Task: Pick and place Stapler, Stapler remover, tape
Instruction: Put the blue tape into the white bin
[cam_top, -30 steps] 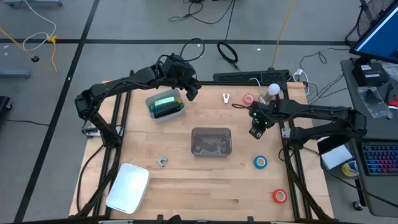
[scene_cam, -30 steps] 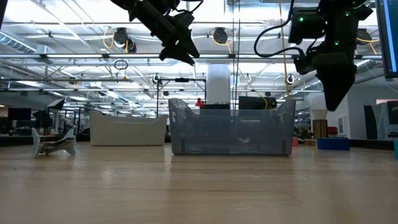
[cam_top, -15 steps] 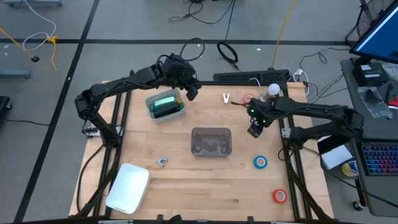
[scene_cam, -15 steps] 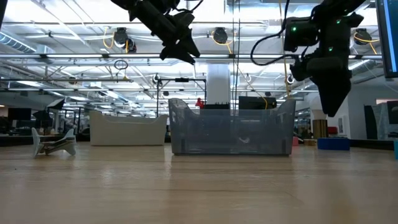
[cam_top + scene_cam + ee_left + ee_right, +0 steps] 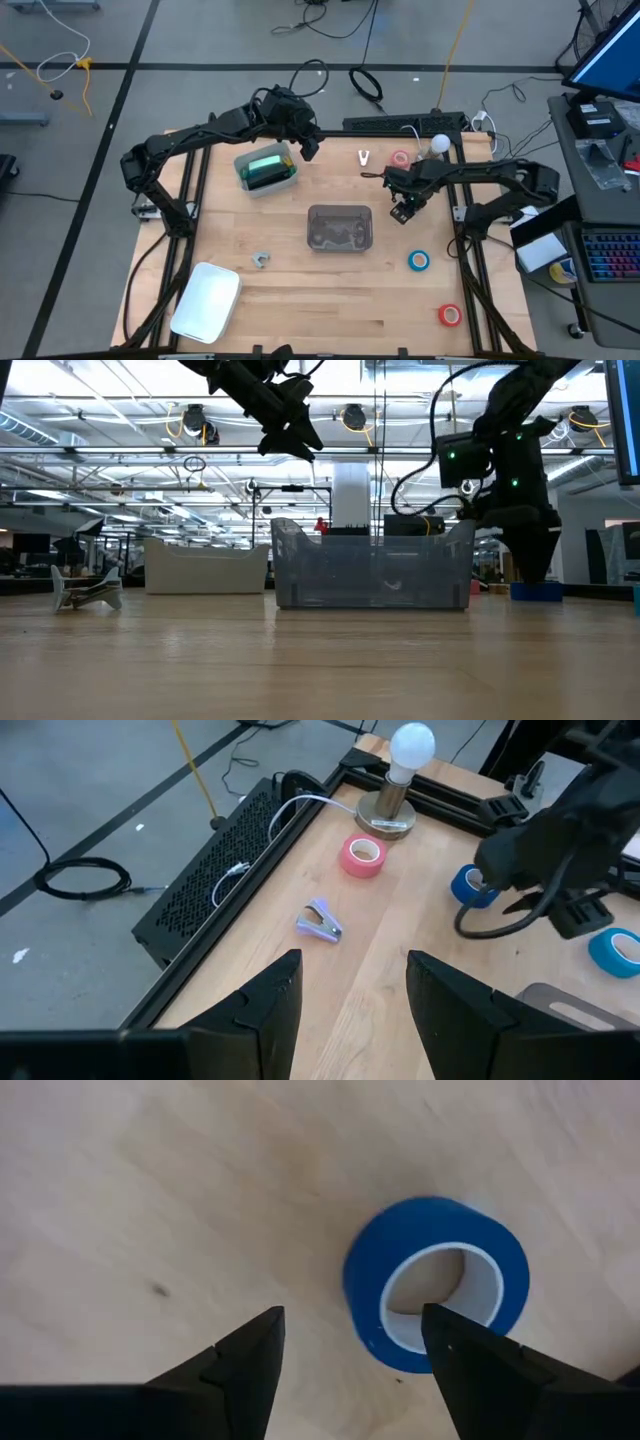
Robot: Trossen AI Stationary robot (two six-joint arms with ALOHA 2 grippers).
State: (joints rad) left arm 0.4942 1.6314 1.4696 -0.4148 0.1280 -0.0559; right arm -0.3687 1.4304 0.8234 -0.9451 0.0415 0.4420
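The mint-green stapler [image 5: 266, 167] lies in a small clear container at the table's far left. My left gripper [image 5: 308, 148] hangs open and empty above the table beside it, high in the low view [image 5: 287, 422]. My right gripper [image 5: 402, 210] is open, low over the table right of the clear bin, pointing down. A dark blue tape roll [image 5: 437, 1285] lies flat on the wood just ahead of its fingers, untouched; it also shows in the left wrist view [image 5: 470, 885]. A pink roll [image 5: 401, 159], a light blue roll [image 5: 419, 261] and a red roll [image 5: 450, 315] lie on the right. The stapler remover [image 5: 320, 919] lies near the far edge.
A clear bin [image 5: 340, 228] stands at the table's middle. A white tray [image 5: 207, 300] is at the near left, with a small grey object [image 5: 261, 260] beside it. A lamp with a bulb [image 5: 438, 146] stands at the far right edge. A black perforated box [image 5: 230, 860] lies beyond the far edge.
My right gripper has gone down toward the table and a little toward the table's left edge, staying open.
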